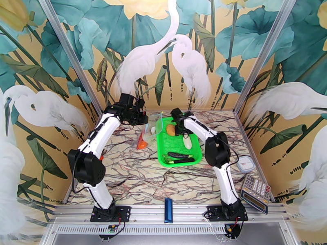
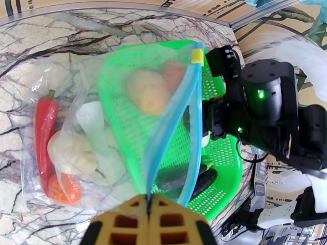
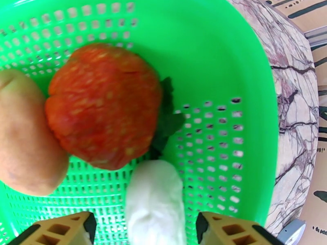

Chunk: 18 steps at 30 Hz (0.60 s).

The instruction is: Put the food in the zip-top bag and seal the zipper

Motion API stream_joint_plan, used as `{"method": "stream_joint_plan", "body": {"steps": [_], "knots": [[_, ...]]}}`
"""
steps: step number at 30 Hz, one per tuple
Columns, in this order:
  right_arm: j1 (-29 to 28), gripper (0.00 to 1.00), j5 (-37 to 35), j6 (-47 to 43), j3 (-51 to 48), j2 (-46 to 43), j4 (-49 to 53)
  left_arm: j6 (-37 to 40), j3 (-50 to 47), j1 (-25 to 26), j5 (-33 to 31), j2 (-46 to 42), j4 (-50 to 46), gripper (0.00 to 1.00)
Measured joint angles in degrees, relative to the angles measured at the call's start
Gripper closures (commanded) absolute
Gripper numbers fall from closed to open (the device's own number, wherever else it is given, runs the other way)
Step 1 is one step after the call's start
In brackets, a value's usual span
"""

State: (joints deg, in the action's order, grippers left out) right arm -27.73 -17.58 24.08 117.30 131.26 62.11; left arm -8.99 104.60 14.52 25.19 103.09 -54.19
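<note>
Clenching the left hand (image 2: pixel 149 219) on the zipper (image 2: pixel 163 131), holding the zip-top bag (image 2: pixel 81 119) open beside the basket (image 2: pixel 220 160) on the desk (image 2: pixel 122 29). Straddling the white radish (image 3: pixel 153 201) with the right hand (image 3: pixel 143 229) released. Risking the rounded radish slipping sideways, or the thin strip pulling free.

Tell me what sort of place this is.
Most likely a staged robot test booth, not a real kitchen: a left arm and right arm bolted to an aluminium rail, printed heron wall panels boxing in a marble-pattern table, and toy vegetables in a green basket.
</note>
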Motion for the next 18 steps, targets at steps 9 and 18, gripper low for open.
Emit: {"method": "stream_joint_plan", "body": {"steps": [9, 18], "knots": [[0.2, 0.3, 3.1, 0.0, 0.2, 2.7, 0.9, 0.0, 0.0, 0.0, 0.0, 0.0, 0.0, 1.0], [0.3, 0.4, 8.3, 0.1, 0.2, 4.2, 1.1, 0.0, 0.0, 0.0, 0.0, 0.0, 0.0, 1.0]]}}
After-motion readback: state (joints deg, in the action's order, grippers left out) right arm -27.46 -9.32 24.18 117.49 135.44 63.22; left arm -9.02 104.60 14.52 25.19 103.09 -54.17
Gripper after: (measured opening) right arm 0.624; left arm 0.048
